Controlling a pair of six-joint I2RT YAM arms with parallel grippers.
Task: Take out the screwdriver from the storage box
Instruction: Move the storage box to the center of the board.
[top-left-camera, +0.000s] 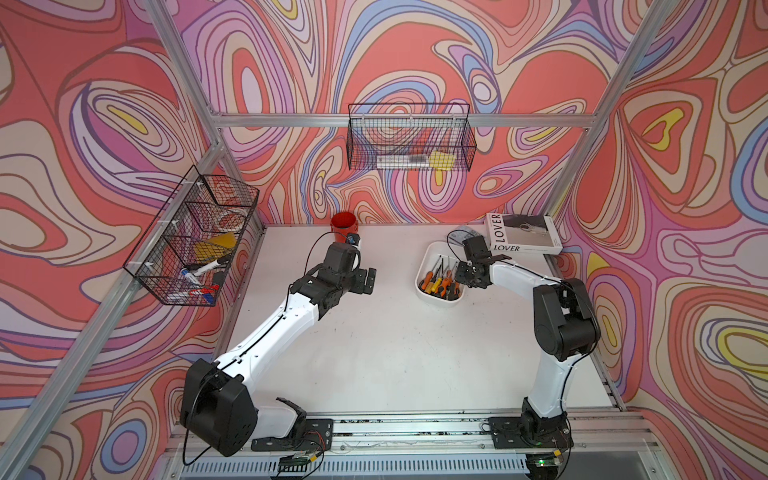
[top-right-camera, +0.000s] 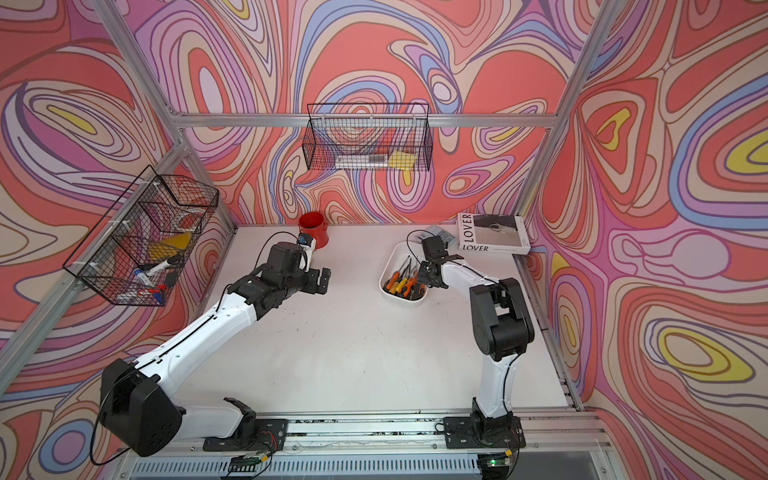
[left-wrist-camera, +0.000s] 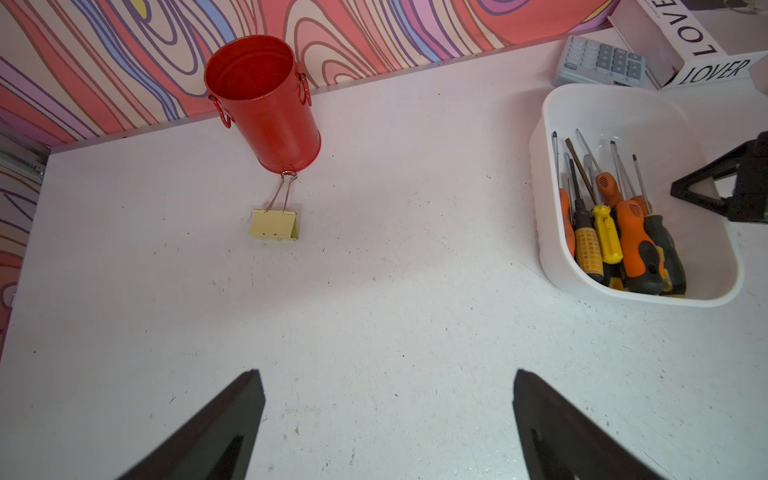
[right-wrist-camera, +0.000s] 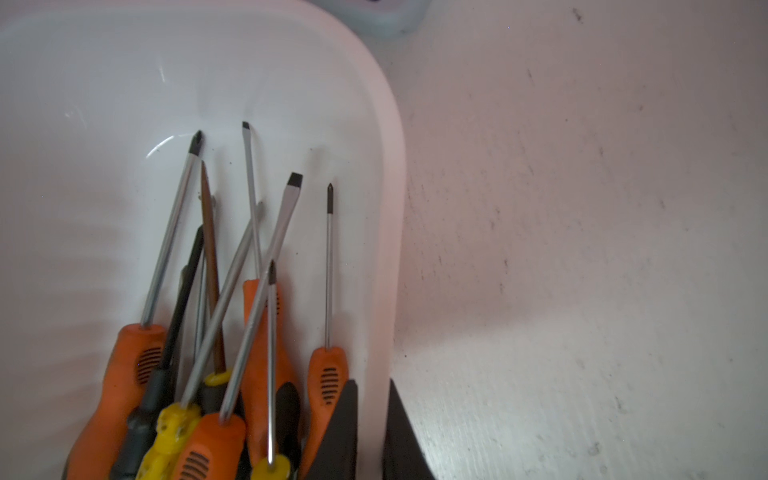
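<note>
I see my right gripper (right-wrist-camera: 372, 388) pinching the smooth white plastic wall of the round-cornered storage box (right-wrist-camera: 386, 166) — left gripper (left-wrist-camera: 386, 374) wide. Rubbery-handled, steel-shafted screwdrivers (right-wrist-camera: 328, 374) inside — the book (top-left-camera: 523, 237) reads "LOVER".

Right hand (top-right-camera: 427, 277) hangs over the storage box (top-right-camera: 398, 252) holding screwdrivers (top-right-camera: 400, 283).

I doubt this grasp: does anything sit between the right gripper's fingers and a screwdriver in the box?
Yes. The right gripper straddles the box wall: one finger inside, beside the small orange screwdriver, one outside. The wall, not a screwdriver, fills the gap.
</note>
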